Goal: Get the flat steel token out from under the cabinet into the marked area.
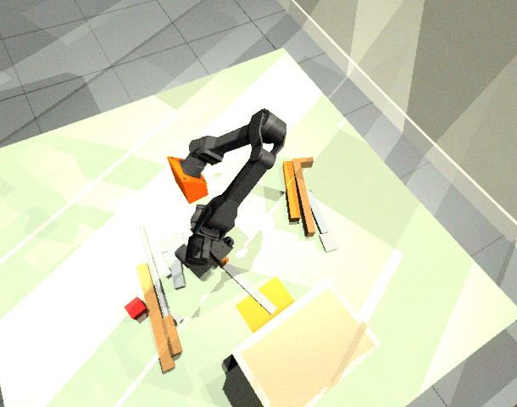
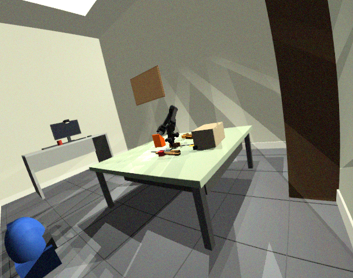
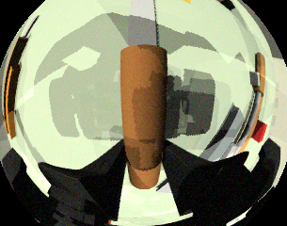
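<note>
My gripper (image 1: 218, 259) (image 3: 142, 142) is shut on the brown handle (image 3: 143, 94) of a tool with a long flat steel blade (image 1: 250, 290) (image 3: 142, 21). The blade points away from the hand, and its far end shows over the yellow marked area (image 1: 281, 291), close to the cabinet's front edge. Whether the blade touches the table cannot be told. The cabinet (image 1: 307, 350) (image 2: 203, 139) is a box with a tan top and dark side. The token is not visible in any view, and the vent slots cannot be made out.
A red cube (image 1: 136, 308), a wooden bar (image 1: 151, 302), a long grey rod (image 1: 150, 253) and a grey T-shaped piece (image 1: 177, 271) lie on one side. An orange bar (image 1: 291, 190), an L-shaped wooden bar (image 1: 304, 199) and a flat-ended grey tool (image 1: 328, 242) lie opposite.
</note>
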Robot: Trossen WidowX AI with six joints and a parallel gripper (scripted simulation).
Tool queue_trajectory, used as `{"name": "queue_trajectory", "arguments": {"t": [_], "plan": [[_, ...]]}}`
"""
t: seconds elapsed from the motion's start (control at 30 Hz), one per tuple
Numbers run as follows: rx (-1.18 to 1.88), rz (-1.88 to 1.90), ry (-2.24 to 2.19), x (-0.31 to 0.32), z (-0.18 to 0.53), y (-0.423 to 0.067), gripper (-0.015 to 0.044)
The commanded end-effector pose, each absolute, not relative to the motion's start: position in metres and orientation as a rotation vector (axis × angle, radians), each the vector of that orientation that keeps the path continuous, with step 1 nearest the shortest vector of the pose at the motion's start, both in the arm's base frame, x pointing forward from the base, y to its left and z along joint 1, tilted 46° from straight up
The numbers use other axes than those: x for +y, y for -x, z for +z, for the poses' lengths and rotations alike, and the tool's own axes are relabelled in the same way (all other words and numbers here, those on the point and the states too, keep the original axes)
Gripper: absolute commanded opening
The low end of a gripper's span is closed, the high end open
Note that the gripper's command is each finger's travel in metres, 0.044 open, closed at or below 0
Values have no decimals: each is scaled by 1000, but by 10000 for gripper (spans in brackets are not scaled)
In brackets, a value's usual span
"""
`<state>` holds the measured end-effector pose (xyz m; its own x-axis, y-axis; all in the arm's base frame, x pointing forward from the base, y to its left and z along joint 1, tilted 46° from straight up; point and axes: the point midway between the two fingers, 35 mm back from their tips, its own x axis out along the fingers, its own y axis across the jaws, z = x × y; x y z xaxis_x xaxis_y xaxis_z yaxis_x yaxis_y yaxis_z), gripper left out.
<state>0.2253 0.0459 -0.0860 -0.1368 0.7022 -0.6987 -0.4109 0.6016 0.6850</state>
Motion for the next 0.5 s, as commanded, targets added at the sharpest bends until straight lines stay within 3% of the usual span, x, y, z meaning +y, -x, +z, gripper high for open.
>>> {"name": "queue_trajectory", "arguments": {"t": [0.0, 0.47], "plan": [[1389, 1005, -240, 46, -85, -226, 0], [1331, 1077, -159, 45, -85, -226, 0]]}}
